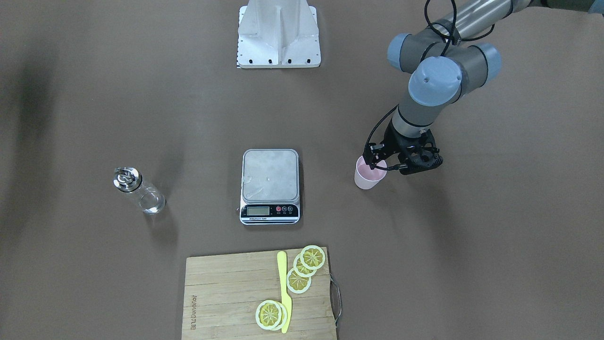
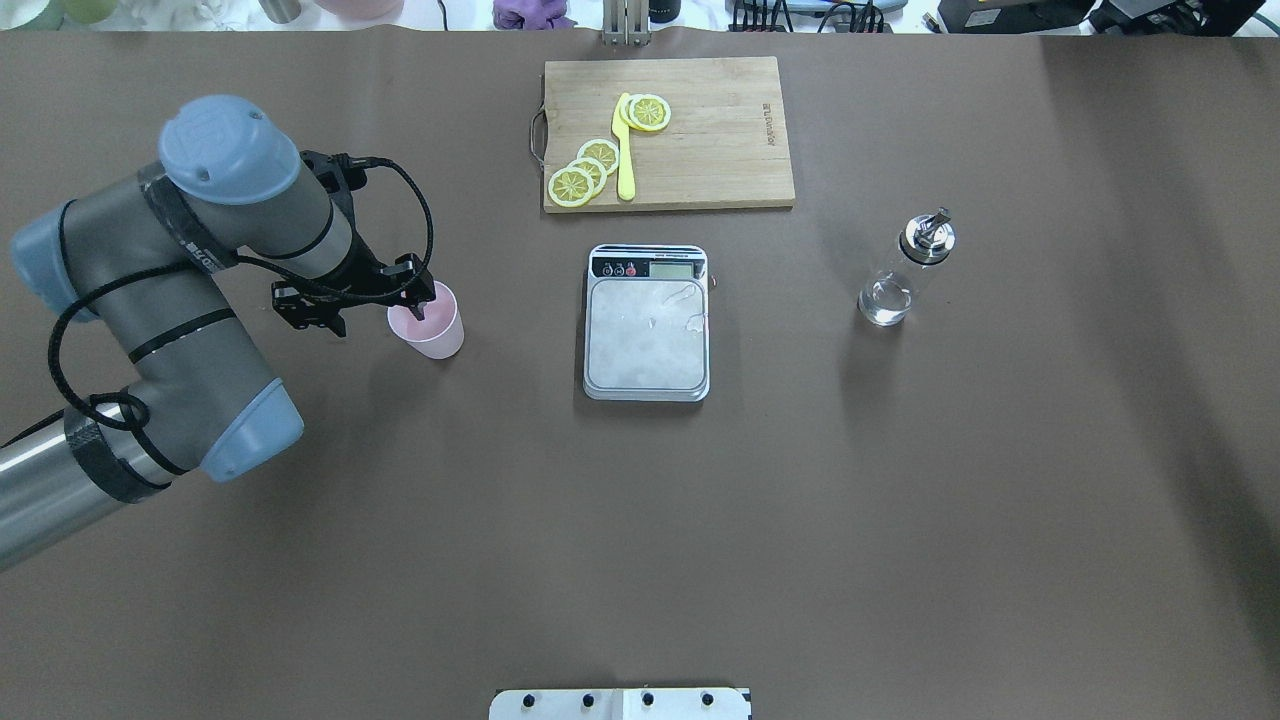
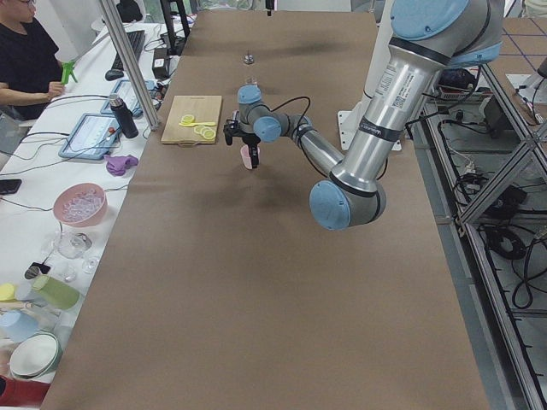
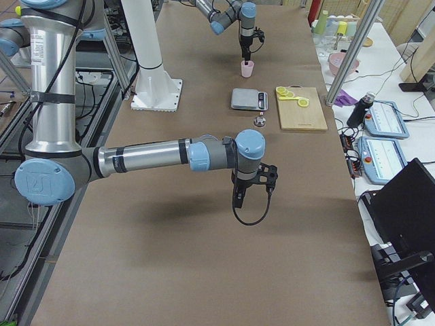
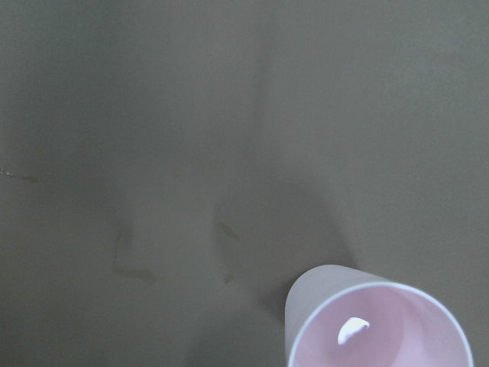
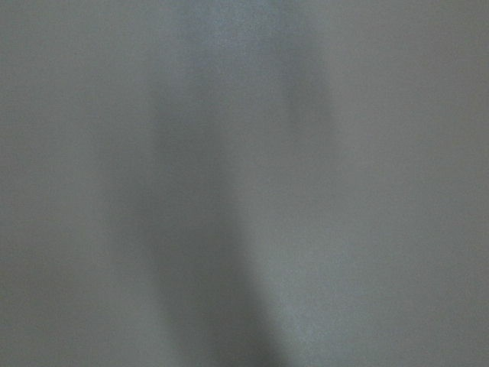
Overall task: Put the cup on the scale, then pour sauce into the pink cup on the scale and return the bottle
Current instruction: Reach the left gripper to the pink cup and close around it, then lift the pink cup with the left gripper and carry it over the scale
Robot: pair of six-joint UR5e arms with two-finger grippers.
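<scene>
The pale pink cup stands on the brown table at the robot's left, apart from the scale; it also shows in the overhead view and the left wrist view. My left gripper points down at the cup's rim, and the fingers look wide apart across the rim wall. The steel platform of the scale is bare. The clear glass bottle with its silver pourer stands upright at the robot's right. My right gripper hovers over bare table; I cannot tell whether it is open or shut.
A bamboo cutting board with lemon slices and a yellow knife lies beyond the scale. The robot's white base mount stands at the table's near edge. Operators' desks run along the far side.
</scene>
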